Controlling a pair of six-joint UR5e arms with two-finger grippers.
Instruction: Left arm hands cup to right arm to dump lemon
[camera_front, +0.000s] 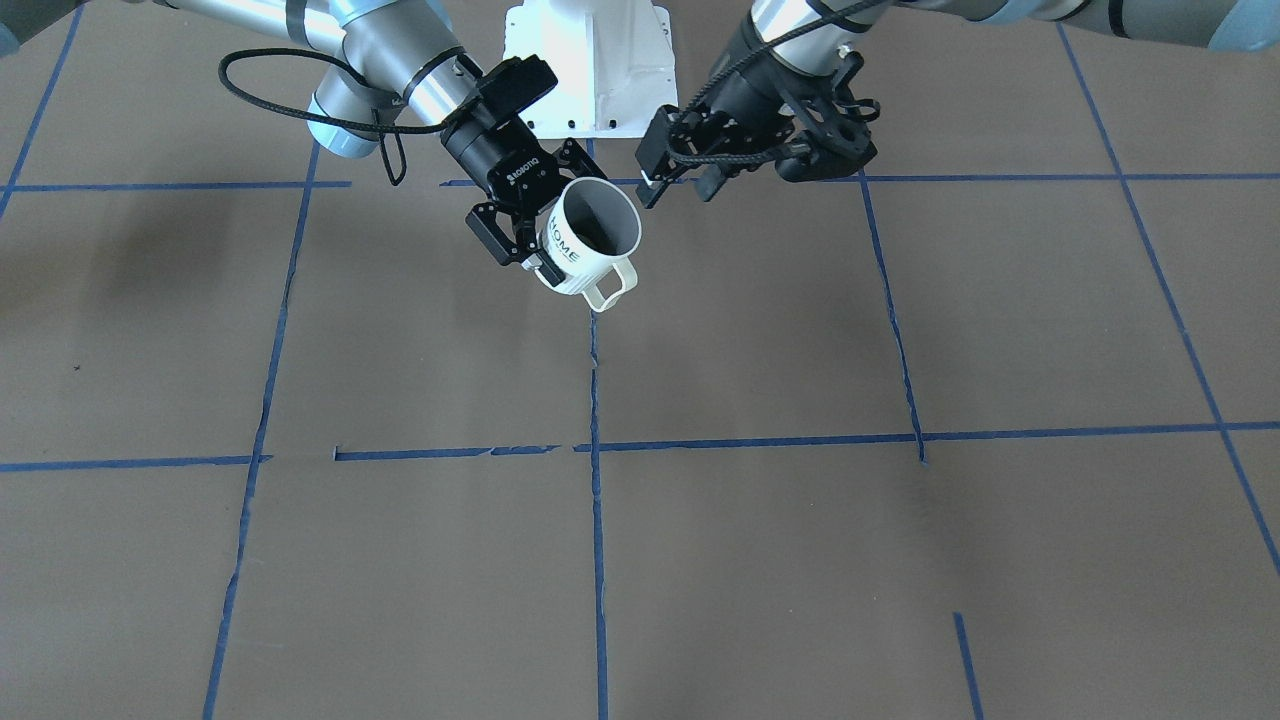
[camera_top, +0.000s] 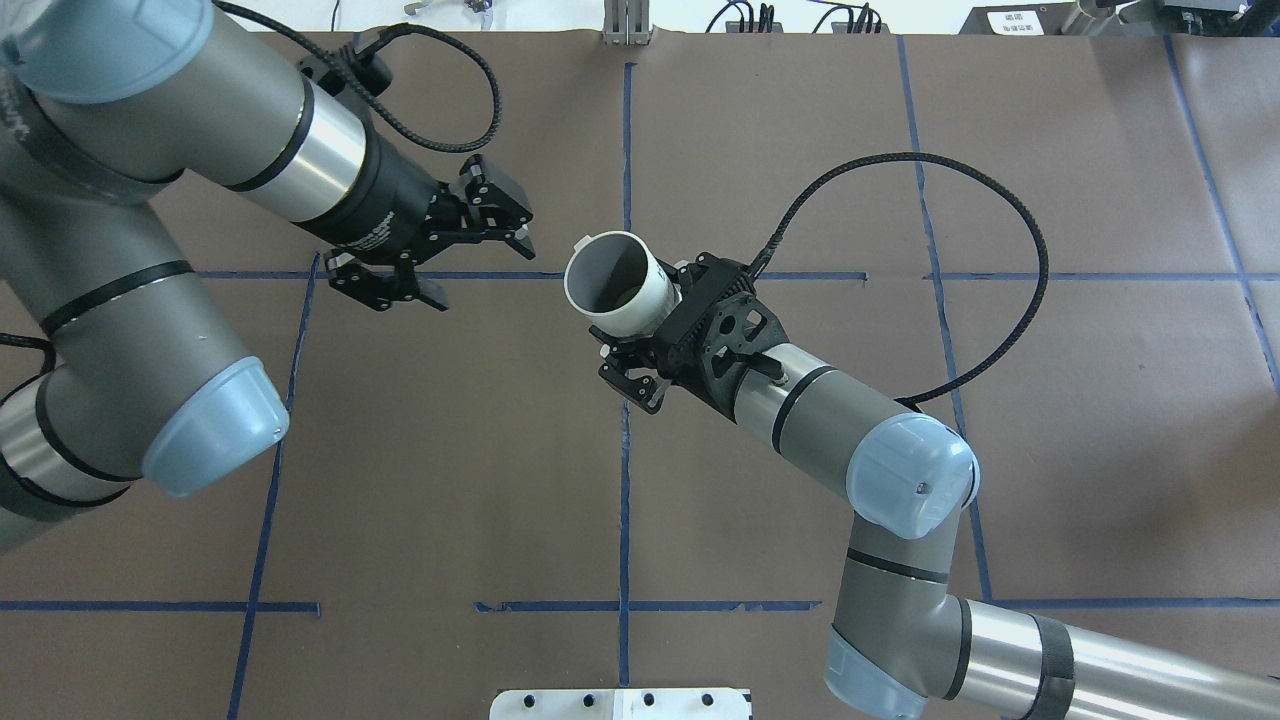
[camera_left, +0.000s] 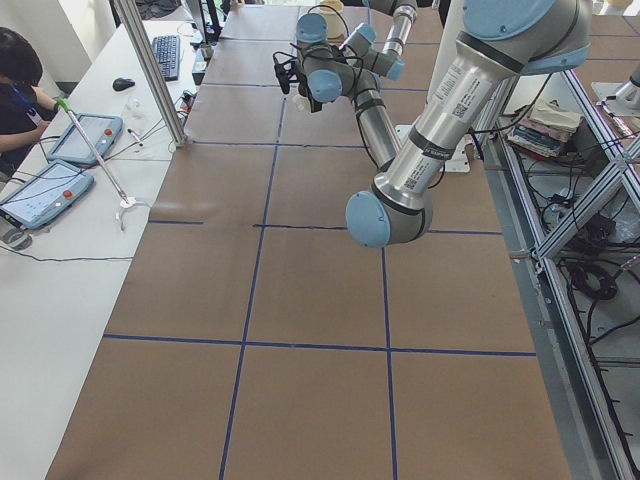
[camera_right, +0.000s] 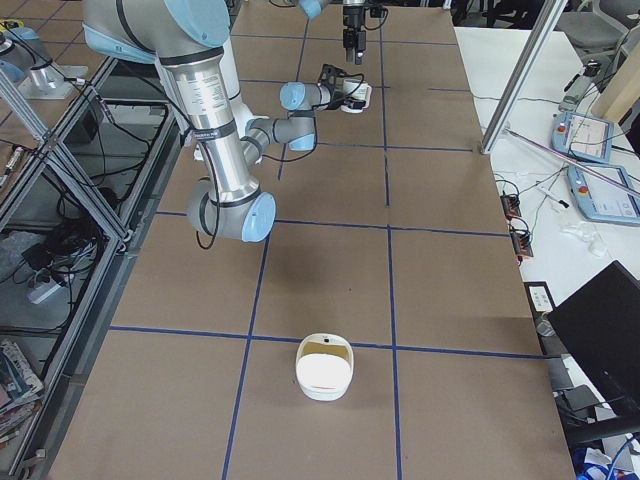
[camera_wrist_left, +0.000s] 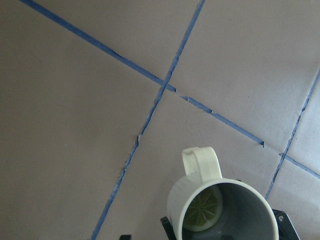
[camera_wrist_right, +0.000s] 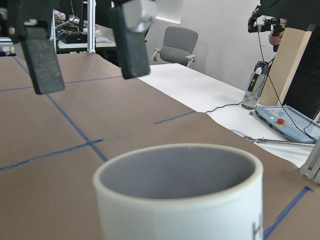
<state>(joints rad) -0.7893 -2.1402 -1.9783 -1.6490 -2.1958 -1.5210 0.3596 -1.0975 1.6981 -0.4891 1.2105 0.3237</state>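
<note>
my arms: silver tubes, pale blue joint caps | right arm (camera_front: 395, 60): black box at wrist; right gripper (camera_front: 560, 220) black, lettered ROBOTIQ | left arm (camera_front: 790, 25): left gripper (camera_front: 680, 188) black, holed open frame | cable (camera_front: 232, 92): black, braided, looped

Two arms (camera_top: 300, 150) (camera_top: 830, 420), one cup (camera_top: 620, 285), one lemon (camera_wrist_left: 202, 212), one white container (camera_right: 324, 367).

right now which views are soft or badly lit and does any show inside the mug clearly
Right wrist view: the mug looks soft up close and the left claw is dark against a bright background. Left wrist view: slightly washed out, yet it shows the lemon slice inside the mug. Overhead view: even light, crisp.
</note>
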